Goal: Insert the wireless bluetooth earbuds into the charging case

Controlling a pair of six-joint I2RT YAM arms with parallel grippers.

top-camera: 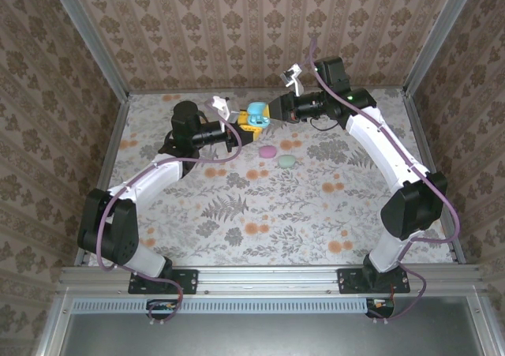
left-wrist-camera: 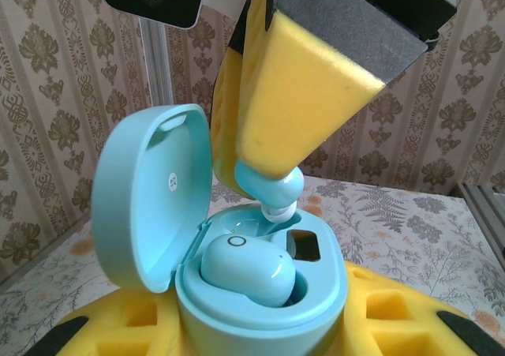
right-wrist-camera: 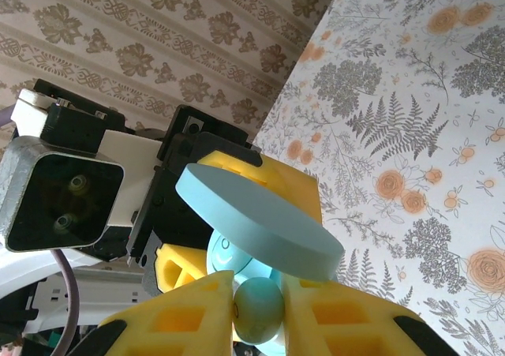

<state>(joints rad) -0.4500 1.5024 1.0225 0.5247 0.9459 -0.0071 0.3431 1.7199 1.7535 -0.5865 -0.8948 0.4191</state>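
Nearest, on floral counter (top-camera: 260, 214): pink case (top-camera: 267, 151) and mint case (top-camera: 286, 160), near each other, not touching. Farther back, raised above counter: teal case (left-wrist-camera: 260, 312), lid (left-wrist-camera: 150, 198) open, gripped by closed left jaws; one earbud (left-wrist-camera: 248, 269) seated inside. Beyond, second earbud (left-wrist-camera: 272, 189) pinched in closed right jaws, just above empty socket (left-wrist-camera: 304, 245).

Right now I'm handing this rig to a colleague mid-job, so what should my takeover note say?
Left claw: shut on the open charging case.
Right claw: shut on the second earbud, just over the empty slot.
Done: first earbud seated in the case.
Left: lower the second earbud into the slot, release it, probably shut the lid.
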